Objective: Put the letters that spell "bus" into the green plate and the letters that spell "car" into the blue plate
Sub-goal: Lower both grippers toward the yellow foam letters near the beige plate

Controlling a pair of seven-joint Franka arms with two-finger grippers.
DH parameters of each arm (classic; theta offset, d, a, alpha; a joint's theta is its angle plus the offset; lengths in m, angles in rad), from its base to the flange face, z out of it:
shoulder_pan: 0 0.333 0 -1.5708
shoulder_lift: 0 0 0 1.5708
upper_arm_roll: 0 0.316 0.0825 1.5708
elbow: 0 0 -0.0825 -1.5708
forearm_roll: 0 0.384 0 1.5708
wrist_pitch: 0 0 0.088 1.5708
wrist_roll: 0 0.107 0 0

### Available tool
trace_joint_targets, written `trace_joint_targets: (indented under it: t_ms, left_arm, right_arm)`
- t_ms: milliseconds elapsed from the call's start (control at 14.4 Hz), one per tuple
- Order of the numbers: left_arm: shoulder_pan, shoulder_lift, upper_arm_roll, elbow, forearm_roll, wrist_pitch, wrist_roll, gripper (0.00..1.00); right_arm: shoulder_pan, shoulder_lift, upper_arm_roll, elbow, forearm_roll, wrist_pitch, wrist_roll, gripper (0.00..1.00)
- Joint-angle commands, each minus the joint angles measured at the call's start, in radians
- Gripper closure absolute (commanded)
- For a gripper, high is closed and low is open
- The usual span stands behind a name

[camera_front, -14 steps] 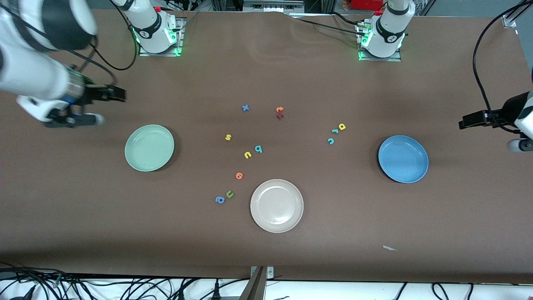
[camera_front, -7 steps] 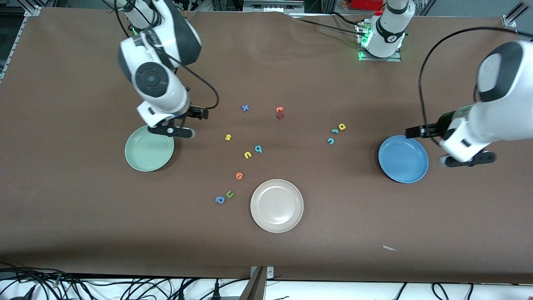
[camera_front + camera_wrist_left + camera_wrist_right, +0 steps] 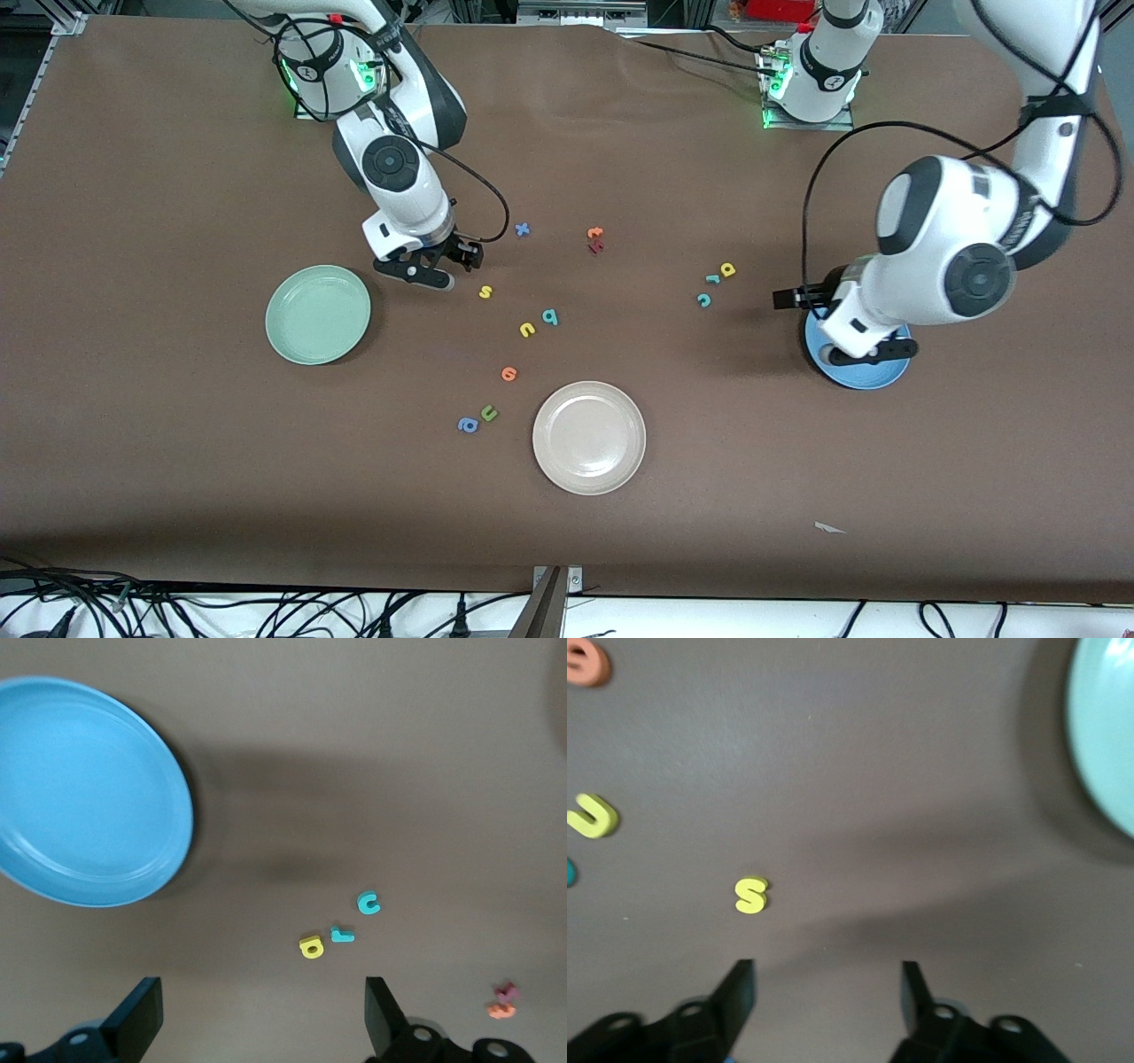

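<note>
Even, fairly bright light falls from overhead on the brown worktop (image 3: 177, 461), with no harsh glare. A soft dark shadow lies beside the blue plate (image 3: 858, 377), toward the right arm's end of the worktop, under the left arm; the left wrist view shows the same shadow as a blurred band next to that plate. The green plate (image 3: 318, 315) carries a thin shadow along its rim and a mild sheen. Green indicator lights glow at both arm bases. The front view is sharp. Both wrist views are soft, the right one smeared at the green plate's edge; the yellow "s" (image 3: 751, 895) stays fairly crisp.
</note>
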Motion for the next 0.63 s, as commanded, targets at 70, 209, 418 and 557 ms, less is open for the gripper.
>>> trace_joint_targets:
  t_ms: [70, 209, 418, 557]
  left_arm:
    - [-0.014, -0.064, -0.036, -0.235, -0.021, 0.197, -0.008, 0.00]
    - [-0.012, -0.066, -0.065, -0.318, -0.022, 0.274, -0.007, 0.00]
    - [-0.014, -0.064, -0.111, -0.412, -0.021, 0.335, -0.002, 0.00]
    - [-0.003, -0.073, -0.137, -0.502, -0.021, 0.433, 0.007, 0.00]
  right_arm:
    - [0.031, 0.056, 0.004, 0.011, 0.009, 0.084, 0.024, 0.35]
    - [0.043, 0.091, 0.004, 0.011, 0.009, 0.164, 0.026, 0.35]
    - [0.038, 0.121, -0.002, 0.023, -0.002, 0.198, 0.024, 0.35]
    - [0.038, 0.162, -0.002, 0.055, -0.002, 0.219, 0.024, 0.35]
